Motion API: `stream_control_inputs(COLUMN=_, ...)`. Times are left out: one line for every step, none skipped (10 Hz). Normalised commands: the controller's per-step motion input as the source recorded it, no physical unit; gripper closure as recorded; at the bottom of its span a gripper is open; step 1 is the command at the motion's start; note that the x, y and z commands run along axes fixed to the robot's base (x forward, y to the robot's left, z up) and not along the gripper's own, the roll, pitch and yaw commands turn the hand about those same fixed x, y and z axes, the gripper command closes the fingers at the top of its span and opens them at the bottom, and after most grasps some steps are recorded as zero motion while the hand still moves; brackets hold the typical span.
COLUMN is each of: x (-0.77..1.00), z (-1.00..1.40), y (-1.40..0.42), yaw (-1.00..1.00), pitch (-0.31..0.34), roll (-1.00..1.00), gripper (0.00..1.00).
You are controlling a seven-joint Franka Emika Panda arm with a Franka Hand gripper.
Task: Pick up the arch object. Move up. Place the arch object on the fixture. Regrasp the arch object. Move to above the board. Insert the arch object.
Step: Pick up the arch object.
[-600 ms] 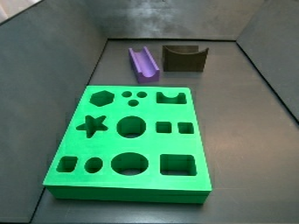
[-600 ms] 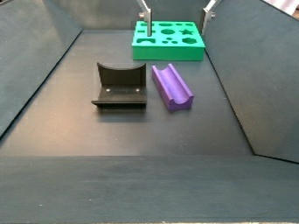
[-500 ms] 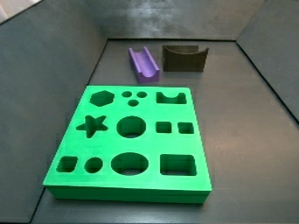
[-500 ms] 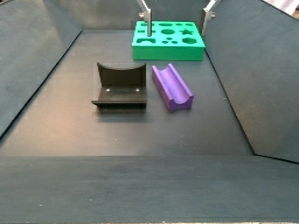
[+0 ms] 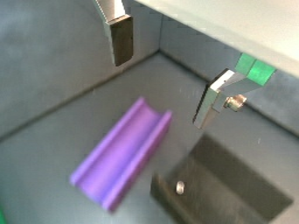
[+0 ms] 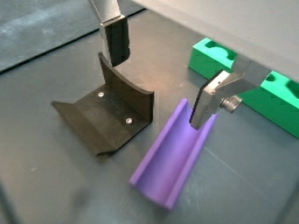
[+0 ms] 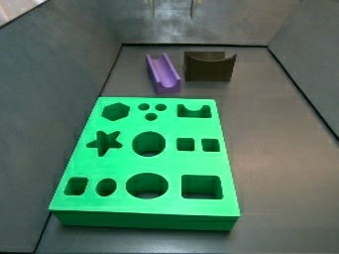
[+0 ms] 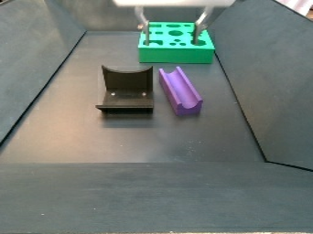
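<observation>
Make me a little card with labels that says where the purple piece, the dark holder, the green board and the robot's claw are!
arch object: purple grooved block, lying flat on the floor, groove up, not held
fixture: dark holder right beside the purple block; whether they touch is unclear
board: green slab with shaped holes, lying apart from both
claw: open, hanging above the purple block and the holder, nothing between its fingers
task so far: nothing picked up
</observation>
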Motion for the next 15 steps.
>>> stream_control_inputs(x=0.35, z=-0.72, y=-0.45, yaw=0.33, pitch=-0.061, roll=0.23, gripper=0.0)
stream_control_inputs(x=0.37, z=-0.87, y=-0.23, yaw=0.32, pitch=-0.05, roll=0.17, gripper=0.0)
stream_control_inputs(x=0.22, z=-0.6, y=-0.16, yaw=0.23, pitch=-0.079, roll=0.11, gripper=0.0)
stream_control_inputs(x=0.0, z=-0.19, y=-0.07, yaw=0.0, pitch=-0.157, roll=0.0, gripper=0.0)
stream_control_inputs(x=0.0, z=-0.01, y=0.0, yaw=0.0, pitch=-0.009, roll=0.0, gripper=0.0)
stream_control_inputs(x=0.0, z=-0.3, y=-0.03, yaw=0.0, pitch=0.0, roll=0.0, gripper=0.0)
stream_control_inputs(x=0.0, z=-0.89, y=-0.23, yaw=0.17, pitch=0.0, roll=0.21, gripper=0.0)
stream_control_inputs(x=0.18, z=-0.87, y=-0.17, yaw=0.19, pitch=-0.011, roll=0.19, gripper=0.0)
stream_control_inputs(x=0.1, z=-0.81, y=-0.2, yaw=0.14, pitch=-0.043, roll=0.17, gripper=0.0)
stream_control_inputs(x=0.0, z=-0.61, y=-0.25, yaw=0.1, pitch=-0.074, roll=0.18, gripper=0.0)
stream_control_inputs(x=-0.03, z=-0.29, y=-0.16, yaw=0.04, pitch=-0.049, roll=0.09, gripper=0.0)
stream_control_inputs(x=-0.25, z=0.12, y=0.0, yaw=0.0, pitch=-0.003, roll=-0.01, gripper=0.0)
stream_control_inputs(x=-0.39, z=0.51, y=0.0, yaw=-0.01, pitch=-0.17, roll=-0.11, gripper=0.0)
stream_control_inputs(x=-0.15, z=0.0, y=-0.02, yaw=0.0, pitch=-0.124, roll=0.0, gripper=0.0)
stream_control_inputs(x=-0.23, z=-0.18, y=-0.17, yaw=0.0, pitch=-0.139, roll=0.12, gripper=0.0)
